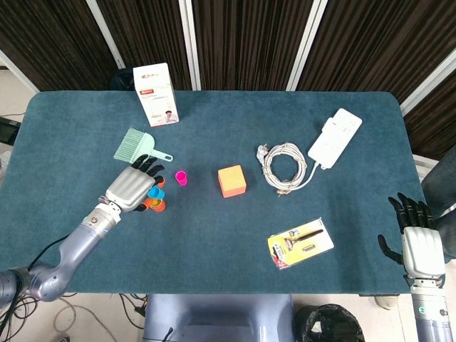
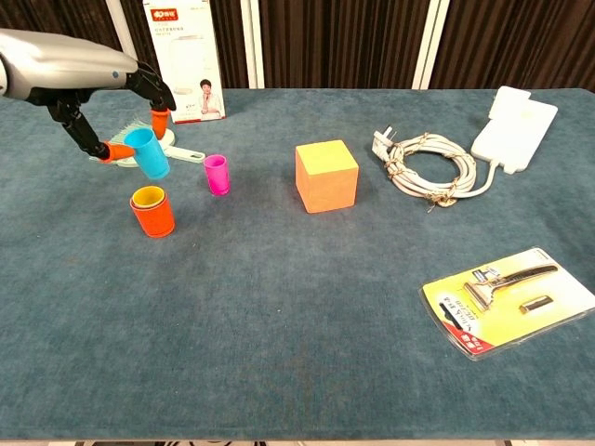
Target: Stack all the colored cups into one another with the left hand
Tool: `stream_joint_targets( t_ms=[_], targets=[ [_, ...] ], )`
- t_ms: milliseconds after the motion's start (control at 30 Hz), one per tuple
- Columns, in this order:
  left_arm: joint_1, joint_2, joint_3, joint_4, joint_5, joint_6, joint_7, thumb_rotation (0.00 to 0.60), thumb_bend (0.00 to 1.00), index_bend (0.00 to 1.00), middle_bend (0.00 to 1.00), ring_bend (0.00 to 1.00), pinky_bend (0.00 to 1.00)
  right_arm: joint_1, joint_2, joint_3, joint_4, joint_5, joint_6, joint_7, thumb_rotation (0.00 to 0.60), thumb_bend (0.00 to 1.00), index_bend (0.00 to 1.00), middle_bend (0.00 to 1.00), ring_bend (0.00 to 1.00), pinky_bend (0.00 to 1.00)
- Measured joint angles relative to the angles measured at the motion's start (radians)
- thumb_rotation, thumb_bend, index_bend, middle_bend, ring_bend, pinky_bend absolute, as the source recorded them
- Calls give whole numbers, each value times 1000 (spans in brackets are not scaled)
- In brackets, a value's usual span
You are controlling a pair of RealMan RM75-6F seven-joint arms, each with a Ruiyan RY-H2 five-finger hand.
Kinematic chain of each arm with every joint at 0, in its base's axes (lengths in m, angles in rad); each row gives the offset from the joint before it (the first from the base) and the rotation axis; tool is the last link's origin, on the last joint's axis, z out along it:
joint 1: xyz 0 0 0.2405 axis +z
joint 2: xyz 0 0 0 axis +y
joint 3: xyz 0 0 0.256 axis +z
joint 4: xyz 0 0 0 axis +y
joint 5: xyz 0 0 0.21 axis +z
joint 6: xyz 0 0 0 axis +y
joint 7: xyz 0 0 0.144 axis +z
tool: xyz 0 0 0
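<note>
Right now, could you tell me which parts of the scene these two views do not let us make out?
- Light blue plastic cup: in the head view, mostly covered by the left hand.
- Orange plastic cup: its depth hidden by a yellow cup nested inside it.
- Right hand: absent from the chest view.
- Small print on the white carton: too small to read.

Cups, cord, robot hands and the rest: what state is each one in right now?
Blue cup: held in the air, tilted, above the orange cup.
Orange cup: upright on the table, yellow inside.
Pink cup: upright, standing alone.
Left robot hand: grips the blue cup.
Right robot hand: open, holds nothing.
Cord: coiled.
Razor: sealed in its pack.
Box: upright.
</note>
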Motion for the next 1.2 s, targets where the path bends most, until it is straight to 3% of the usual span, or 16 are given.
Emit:
stream_joint_targets(
  t_ms=[733, 800, 967, 1200],
  targets=[
    [8, -84, 45, 101, -5, -26, -2, 600, 376, 409, 155, 0, 0, 0, -1, 0, 1, 0, 0, 4, 600, 404, 129, 72, 93, 68],
    [8, -86, 45, 104, 2, -27, -5, 600, 360, 371, 150, 0, 0, 0, 0, 0, 1, 0, 0, 4, 600, 404, 128, 71, 93, 68],
    [3, -76, 61, 104, -9, -52, 9, 600, 323, 164, 133, 0, 0, 0, 1, 0, 0, -1, 1, 7, 600, 404, 128, 72, 93, 68],
    [-1, -65, 71, 100, -24, -58, 20, 600, 289, 77, 122, 0, 0, -2, 2, 2, -3, 2, 3, 6, 600, 405, 129, 72, 93, 68]
  ],
)
